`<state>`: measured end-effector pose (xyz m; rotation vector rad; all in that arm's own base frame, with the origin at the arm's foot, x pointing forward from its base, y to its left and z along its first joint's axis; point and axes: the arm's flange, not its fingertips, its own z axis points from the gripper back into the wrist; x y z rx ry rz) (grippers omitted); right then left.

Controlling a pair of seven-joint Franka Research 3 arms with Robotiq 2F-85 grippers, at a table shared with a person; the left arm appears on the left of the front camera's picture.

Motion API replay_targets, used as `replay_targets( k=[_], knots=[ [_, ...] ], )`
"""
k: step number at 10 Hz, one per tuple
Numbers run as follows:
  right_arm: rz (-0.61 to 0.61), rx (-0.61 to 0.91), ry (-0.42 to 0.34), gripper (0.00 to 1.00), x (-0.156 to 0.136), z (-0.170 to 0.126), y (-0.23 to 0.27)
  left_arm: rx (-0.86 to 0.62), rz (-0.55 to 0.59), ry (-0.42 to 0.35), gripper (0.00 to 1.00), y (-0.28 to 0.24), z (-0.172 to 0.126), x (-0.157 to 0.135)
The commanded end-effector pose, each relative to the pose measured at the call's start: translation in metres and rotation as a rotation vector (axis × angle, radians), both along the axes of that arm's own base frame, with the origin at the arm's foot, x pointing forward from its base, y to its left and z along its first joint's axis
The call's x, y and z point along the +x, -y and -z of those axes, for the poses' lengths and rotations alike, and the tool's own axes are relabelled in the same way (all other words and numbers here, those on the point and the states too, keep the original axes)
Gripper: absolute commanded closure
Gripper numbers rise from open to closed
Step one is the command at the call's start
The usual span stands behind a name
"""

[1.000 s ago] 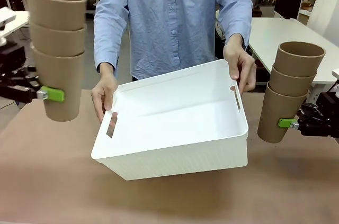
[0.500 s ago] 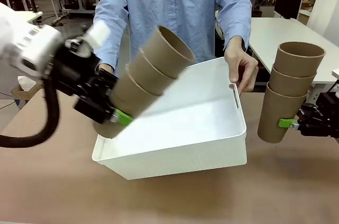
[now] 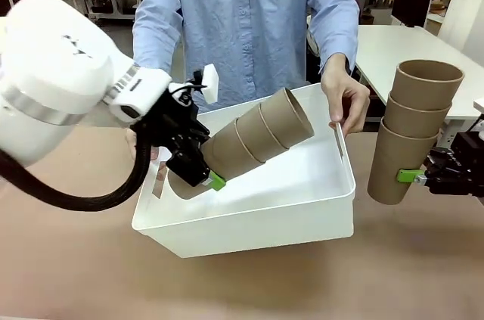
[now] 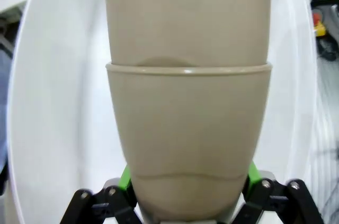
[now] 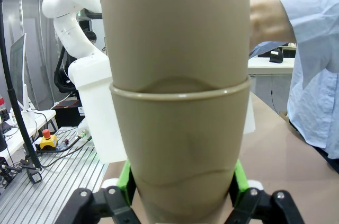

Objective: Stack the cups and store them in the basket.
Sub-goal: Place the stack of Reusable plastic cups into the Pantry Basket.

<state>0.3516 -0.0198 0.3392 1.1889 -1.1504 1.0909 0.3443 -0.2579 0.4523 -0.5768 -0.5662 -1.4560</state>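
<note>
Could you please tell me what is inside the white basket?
A tilted stack of three cups, gripped by the left claw, reaches into the basket; white floor shows around it. Whatever lies beneath the stack is covered.

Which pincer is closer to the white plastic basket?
Left. The left pincer holds tan paper cups tilted over the white rectangular plastic basket; the right pincer holds another stack upright beyond its right side.

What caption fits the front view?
Left gripper holds three stacked tan paper cups tilted over the white plastic basket a person's hand grips.
</note>
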Motion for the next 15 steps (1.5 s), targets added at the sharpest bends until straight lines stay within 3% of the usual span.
replay_targets(
  k=[1, 6, 12, 13, 15],
  knots=[
    [-0.002, 0.0, 0.011, 0.15, 0.001, -0.004, -0.002, 0.056, -0.009, -0.037, 0.14, 0.015, 0.004, 0.019],
    [-0.002, 0.0, 0.011, 0.15, 0.001, -0.004, -0.002, 0.146, -0.009, -0.012, 0.14, 0.041, 0.042, 0.016],
    [-0.002, 0.0, 0.011, 0.15, 0.001, -0.004, -0.002, 0.118, -0.034, -0.01, 0.14, 0.048, 0.059, 0.015],
    [-0.002, 0.0, 0.011, 0.15, 0.001, -0.004, -0.002, 0.11, -0.014, -0.006, 0.0, 0.049, 0.059, 0.013],
    [-0.002, 0.0, 0.011, 0.15, 0.001, -0.004, -0.002, 0.087, 0.003, -0.024, 0.0, 0.046, 0.051, 0.011]
  ],
)
